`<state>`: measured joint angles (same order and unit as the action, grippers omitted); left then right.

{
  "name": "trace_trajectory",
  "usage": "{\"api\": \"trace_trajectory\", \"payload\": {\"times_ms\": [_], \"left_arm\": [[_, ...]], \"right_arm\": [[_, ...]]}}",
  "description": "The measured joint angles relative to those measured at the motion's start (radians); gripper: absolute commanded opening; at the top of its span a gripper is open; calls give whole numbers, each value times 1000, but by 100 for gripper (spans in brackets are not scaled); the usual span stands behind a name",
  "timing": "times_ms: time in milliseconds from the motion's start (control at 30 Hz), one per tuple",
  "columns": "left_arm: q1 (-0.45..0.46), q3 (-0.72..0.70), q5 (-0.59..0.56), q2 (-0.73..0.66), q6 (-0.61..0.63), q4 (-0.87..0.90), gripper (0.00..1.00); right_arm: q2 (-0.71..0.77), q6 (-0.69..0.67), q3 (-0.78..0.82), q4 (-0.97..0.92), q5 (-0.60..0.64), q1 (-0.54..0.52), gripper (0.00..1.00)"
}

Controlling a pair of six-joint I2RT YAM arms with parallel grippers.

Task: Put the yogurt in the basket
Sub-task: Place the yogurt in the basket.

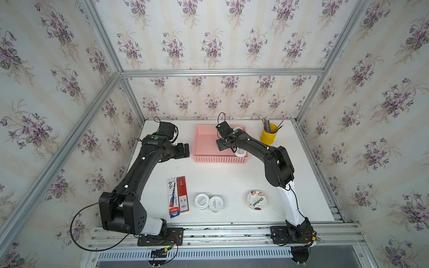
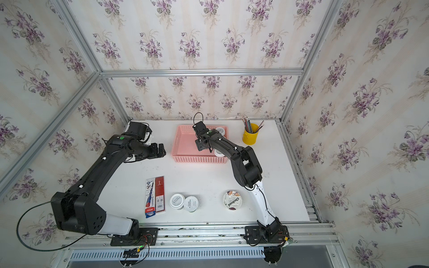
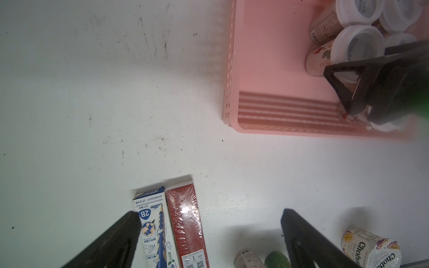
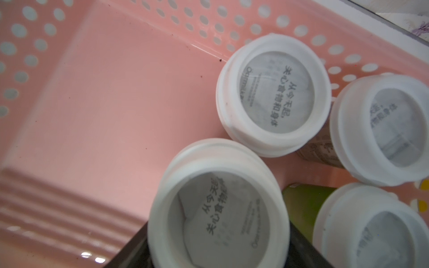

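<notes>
The pink basket (image 1: 209, 159) (image 2: 199, 159) stands at the back middle of the table. My right gripper (image 1: 230, 148) (image 4: 218, 246) reaches down into its right side, shut on a small white-lidded yogurt cup (image 4: 218, 208). Whether that cup rests on the basket floor I cannot tell. At least four more such cups (image 4: 274, 95) stand beside it in the basket. On the table near the front stand two small cups (image 1: 202, 201) (image 1: 216, 203) and the wider Chobani cup (image 1: 256, 200). My left gripper (image 1: 185, 150) (image 3: 211, 217) hangs open and empty left of the basket.
A yellow pencil cup (image 1: 268, 137) stands right of the basket at the back. A blue-white pencil pack (image 1: 173, 197) and a red box (image 1: 183, 195) lie side by side left of the two small cups. Metal frame rails border the table.
</notes>
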<state>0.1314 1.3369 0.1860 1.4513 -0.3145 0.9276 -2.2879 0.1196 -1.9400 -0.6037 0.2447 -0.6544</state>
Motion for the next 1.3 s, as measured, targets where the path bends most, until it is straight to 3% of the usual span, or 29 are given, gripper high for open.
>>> {"api": "trace_trajectory", "payload": {"times_ms": [700, 1300], "left_arm": [[-10, 2, 2, -13, 0, -1, 99], [-21, -2, 3, -25, 0, -3, 99]], "right_arm": [[0, -11, 4, -14, 9, 6, 74], [34, -11, 16, -22, 1, 6, 87]]}}
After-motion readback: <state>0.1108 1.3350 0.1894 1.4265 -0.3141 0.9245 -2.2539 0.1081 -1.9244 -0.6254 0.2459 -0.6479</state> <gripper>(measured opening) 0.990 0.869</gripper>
